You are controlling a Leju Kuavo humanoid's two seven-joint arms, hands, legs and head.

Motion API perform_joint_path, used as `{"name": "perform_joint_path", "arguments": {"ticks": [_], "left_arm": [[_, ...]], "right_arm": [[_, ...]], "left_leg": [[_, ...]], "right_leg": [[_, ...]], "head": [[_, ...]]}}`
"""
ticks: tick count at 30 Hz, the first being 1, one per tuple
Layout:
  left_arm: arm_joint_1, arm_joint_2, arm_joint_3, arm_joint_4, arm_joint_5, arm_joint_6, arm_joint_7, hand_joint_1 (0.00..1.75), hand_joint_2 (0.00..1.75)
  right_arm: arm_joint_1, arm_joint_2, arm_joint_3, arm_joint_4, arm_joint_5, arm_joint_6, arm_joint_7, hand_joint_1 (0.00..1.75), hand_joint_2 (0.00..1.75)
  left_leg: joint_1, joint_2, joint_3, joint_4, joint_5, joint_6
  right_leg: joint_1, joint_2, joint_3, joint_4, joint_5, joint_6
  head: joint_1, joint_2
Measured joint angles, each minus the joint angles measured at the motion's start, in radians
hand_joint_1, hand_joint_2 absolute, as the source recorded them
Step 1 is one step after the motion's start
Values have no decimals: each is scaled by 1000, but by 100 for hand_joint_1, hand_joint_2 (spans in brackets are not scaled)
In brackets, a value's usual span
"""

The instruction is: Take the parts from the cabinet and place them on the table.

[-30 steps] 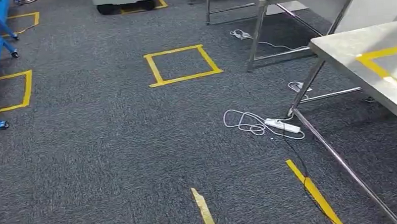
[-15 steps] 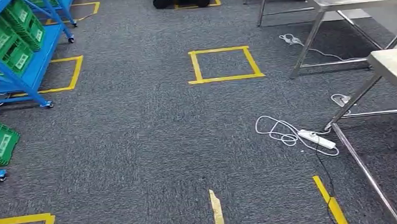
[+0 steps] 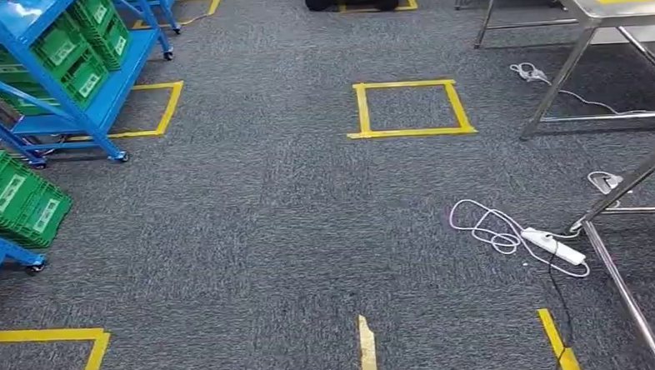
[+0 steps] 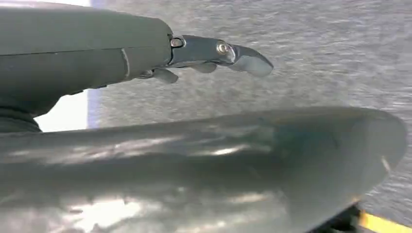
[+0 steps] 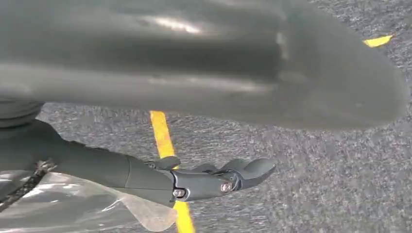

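Both your left hand [image 4: 214, 53] and right hand [image 5: 214, 182] hang empty, fingers apart; parts sit unseen inside green bins [image 3: 20, 202] at left, likely light, rigid—grip a bin's rim.

On my feed the left robot hand [image 4: 145, 97] has a smooth matte grey cover, a thick glossy grey thumb, and a darker metallic finger [image 4: 218, 51] fixed by round silver screws. The right robot hand [image 5: 194, 121] looks alike, screws included.

Grey carpet floor [image 3: 251, 238] bears yellow tape squares [image 3: 410, 108], white power strip [image 3: 554, 246]
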Motion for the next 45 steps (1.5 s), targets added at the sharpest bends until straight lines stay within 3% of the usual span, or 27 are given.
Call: {"name": "perform_joint_path", "arguments": {"ticks": [3, 4, 5, 7, 8, 9, 10, 12, 13, 14, 17, 19, 21, 22, 24, 26, 28, 30, 32, 34, 35, 38, 39, 40, 41, 43, 45], "left_arm": [[8, -2, -5, 0, -26, 2, -47, 0, 0], [10, -4, -12, 0, -35, 2, -82, 0, 0], [8, -5, -19, 0, -42, 1, -115, 0, 0], [6, -8, -29, 0, -47, -3, -155, 0, 0], [6, -8, -31, 0, -48, -5, -165, 0, 0], [7, -8, -33, 0, -47, -8, -181, 0, 0], [9, -9, -33, 0, -43, -17, -203, 0, 0], [9, -15, -36, 0, -42, -37, -253, 0, 0], [9, -17, -39, 0, -42, -43, -265, 0, 0], [7, -17, -42, 0, -42, -45, -270, 0, 0], [9, -22, -49, 0, -39, -50, -281, 0, 0], [11, -23, -50, 0, -32, -61, -316, 0, 0], [8, -26, -51, 0, -29, -83, -363, 0, 0], [8, -28, -51, 0, -29, -97, -390, 0, 0], [10, -31, -54, 0, -34, -106, -416, 0, 0], [13, -32, -60, 0, -46, -125, -448, 0, 0], [12, -31, -74, 0, -60, -158, -467, 0, 0], [10, -26, -78, 0, -58, -203, -459, 0, 0], [12, -19, -78, 0, -47, -252, -454, 0, 0], [18, -17, -78, 0, -42, -266, -454, 0, 0], [17, -14, -78, 0, -41, -269, -455, 0, 0], [17, -10, -78, 0, -32, -303, -456, 0, 0], [17, -8, -77, 0, -29, -314, -457, 0, 0], [18, -6, -77, 0, -29, -314, -457, 0, 0], [18, -5, -77, 0, -29, -313, -457, 0, 0], [18, -4, -77, 0, -29, -308, -452, 0, 0], [16, 0, -77, 0, -23, -315, -449, 0, 0]], "right_arm": [[-1, 4, -13, 0, 22, -116, 83, 0, 0], [-1, 4, -15, 0, 26, -145, 100, 0, 0], [-2, 5, -17, 0, 27, -154, 116, 0, 0], [0, 5, -26, 0, 22, -146, 137, 0, 0], [3, 5, -29, 0, 18, -144, 139, 0, 0], [5, 5, -36, 0, 13, -143, 141, 0, 0], [8, 5, -42, 0, 6, -146, 143, 0, 0], [8, 6, -59, 0, -7, -157, 144, 0, 0], [8, 6, -66, 0, -8, -160, 144, 0, 0], [7, 10, -69, 1, -9, -161, 144, 0, 0], [9, 14, -79, 1, -3, -177, 147, 0, 0], [11, 14, -83, 1, 13, -225, 159, 0, 0], [9, 16, -86, 1, 15, -230, 178, 0, 0], [10, 19, -90, 1, 14, -224, 188, 0, 0], [11, 19, -93, 1, 12, -193, 219, 0, 0], [12, 22, -100, 4, 10, -130, 276, 0, 0], [12, 26, -102, 5, 15, -69, 320, 0, 0], [11, 33, -106, 6, 22, -44, 345, 0, 0], [11, 37, -107, 6, 26, -38, 349, 0, 0], [12, 38, -108, 6, 29, -35, 350, 0, 0], [12, 38, -108, 6, 30, -33, 349, 0, 0], [12, 38, -111, 6, 32, -28, 339, 0, 0], [13, 38, -113, 6, 33, -21, 335, 0, 0], [14, 38, -113, 6, 36, -14, 332, 0, 0], [15, 38, -113, 6, 38, -11, 332, 0, 0], [13, 37, -113, 6, 42, -9, 331, 0, 0], [11, 39, -113, 7, 46, -6, 331, 0, 0]], "left_leg": [[5, -5, 9, -21, 7, 14], [6, -5, 14, -28, 9, 19], [8, -5, 14, -28, 9, 23], [6, -8, 14, -28, 6, 28], [5, -10, 15, -27, 6, 29], [4, -11, 16, -27, 5, 29], [4, -14, 19, -27, 3, 28], [6, -20, 28, -26, -3, 23], [6, -22, 32, -24, -8, 17], [-2, -23, 28, -19, -11, 12], [1, -25, 25, -16, -9, 4], [3, -23, 22, 0, -26, -5], [5, -17, -32, 119, -96, -15], [5, -16, -78, 214, -137, -18], [6, -15, -131, 316, -160, -17], [5, -15, -99, 238, -84, -9], [1, -14, -18, 56, 18, 7], [-6, -12, 9, 4, 2, 12], [-7, -13, 4, -1, -5, 14], [5, -12, 16, -26, 5, 24], [4, -11, 19, -31, 6, 27], [1, -10, 19, -30, 4, 33], [0, -10, 19, -30, 4, 33], [0, -11, 21, -30, 3, 34], [0, -13, 24, -30, 1, 33], [1, -15, 33, -29, -5, 27], [-9, -16, 29, -16, -13, 15]], "right_leg": [[-1, -3, 5, -7, -6, 18], [-2, 12, -6, 14, -25, 19], [-2, 25, -30, 65, -54, 19], [-2, 36, -121, 240, -125, 24], [-2, 36, -156, 299, -140, 25], [-2, 36, -169, 313, -129, 25], [-2, 36, -157, 274, -88, 25], [-6, 36, -76, 97, 16, 24], [-8, 40, -39, 21, 32, 25], [-4, 47, -31, 6, 19, 24], [0, 49, -23, 5, 18, 5], [-6, 45, -19, 0, 22, -5], [-6, 41, -18, 0, 20, -13], [-4, 37, -18, 0, 18, -16], [-2, 34, -16, 1, 16, -19], [1, 35, -9, 1, 12, -20], [2, 35, 3, 0, 6, -17], [7, 36, 0, 2, 2, -9], [6, 31, -4, -3, 5, -3], [6, 31, -10, 0, -7, 7], [9, 35, -21, 30, -28, 10], [6, 37, -140, 264, -128, 18], [6, 37, -165, 305, -132, 21], [5, 37, -167, 299, -112, 22], [4, 37, -146, 244, -67, 22], [-1, 36, -64, 71, 27, 21], [-1, 41, -28, 0, 21, 20]], "head": [[0, 0], [3, 0], [8, 0], [12, 0], [12, 0], [12, 0], [12, 0], [12, 0], [13, 0], [13, 0], [8, 0], [8, 0], [2, 0], [1, 0], [2, 0], [2, 0], [2, 0], [1, 0], [3, 0], [4, 0], [6, 0], [6, 0], [7, 0], [6, 0], [6, 0], [7, 0], [9, 0]]}}
